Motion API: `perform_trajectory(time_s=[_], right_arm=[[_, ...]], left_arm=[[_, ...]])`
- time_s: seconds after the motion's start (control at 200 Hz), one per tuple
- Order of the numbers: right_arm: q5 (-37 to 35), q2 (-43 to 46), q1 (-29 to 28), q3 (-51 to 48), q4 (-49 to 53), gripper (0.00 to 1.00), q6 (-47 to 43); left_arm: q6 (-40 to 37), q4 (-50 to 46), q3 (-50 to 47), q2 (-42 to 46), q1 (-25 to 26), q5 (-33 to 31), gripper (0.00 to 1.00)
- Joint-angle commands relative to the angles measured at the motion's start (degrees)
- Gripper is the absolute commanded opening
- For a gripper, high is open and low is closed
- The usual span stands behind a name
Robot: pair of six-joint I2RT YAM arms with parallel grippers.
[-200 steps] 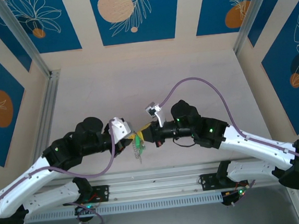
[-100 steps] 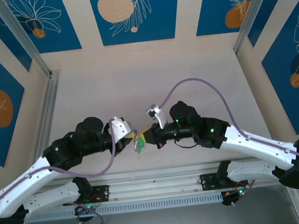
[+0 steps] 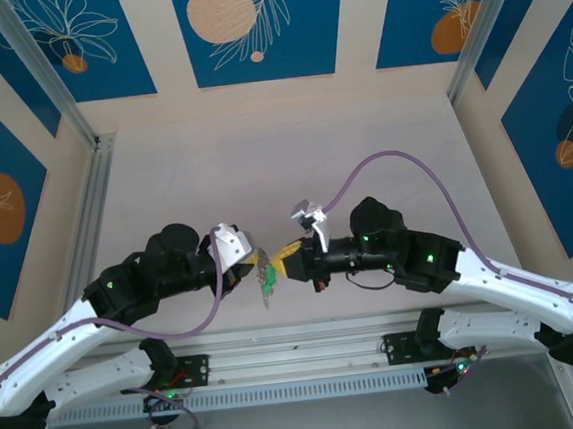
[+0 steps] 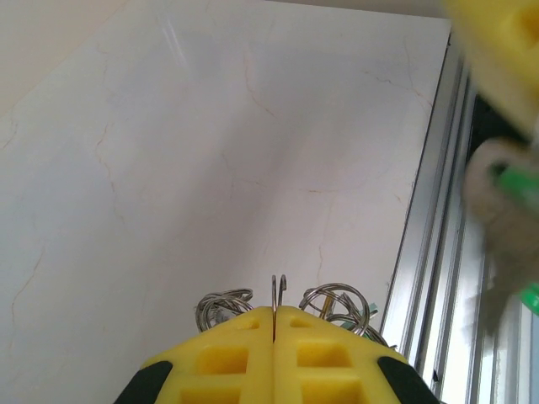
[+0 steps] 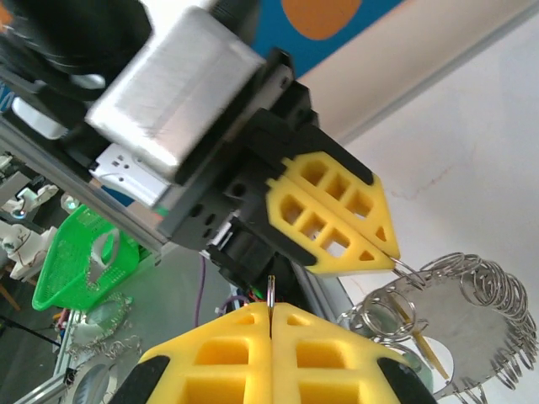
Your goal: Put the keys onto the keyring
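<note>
Right end effector (image 5: 270, 310) shifted nearer, clamped on thin wire (image 5: 271, 291); left end effector (image 4: 275, 311) clamps the keyring (image 4: 273, 295).

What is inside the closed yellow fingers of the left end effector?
A thin keyring wire sticks out of their seam, with small wire coils beside it. The pinched part is covered by the fingers.

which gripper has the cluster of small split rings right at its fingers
The left gripper: small wire rings flank its shut fingers on the keyring. The right gripper pinches bare wire.
</note>
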State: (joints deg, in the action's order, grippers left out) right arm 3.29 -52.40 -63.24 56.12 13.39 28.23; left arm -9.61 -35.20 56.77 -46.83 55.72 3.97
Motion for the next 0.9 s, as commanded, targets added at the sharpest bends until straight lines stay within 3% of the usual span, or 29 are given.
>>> perform_trajectory(time_s=[0.0, 0.33, 0.66, 0.895], right_arm=[[-0.33, 0.64, -0.30, -0.11, 1.93, 0.00, -2.20], [-7.16, 1.06, -0.13, 2.32, 15.09, 0.00, -3.66], [-3.44, -4.17, 1.30, 2.74, 9.52, 0.00, -5.14], [-3.28, -4.56, 4.25, 4.32, 11.30, 0.00, -5.76]], left_arm=[[-1.02, 1.81, 1.40, 0.69, 0.23, -0.50, 0.00], [-1.43, 1.21, 2.20, 0.73, 0.26, -0.22, 0.00], [-1.48, 0.57, 2.27, 0.16, 0.70, 0.43, 0.00], [-1.68, 0.42, 1.84, 0.18, 0.88, 0.34, 0.00]])
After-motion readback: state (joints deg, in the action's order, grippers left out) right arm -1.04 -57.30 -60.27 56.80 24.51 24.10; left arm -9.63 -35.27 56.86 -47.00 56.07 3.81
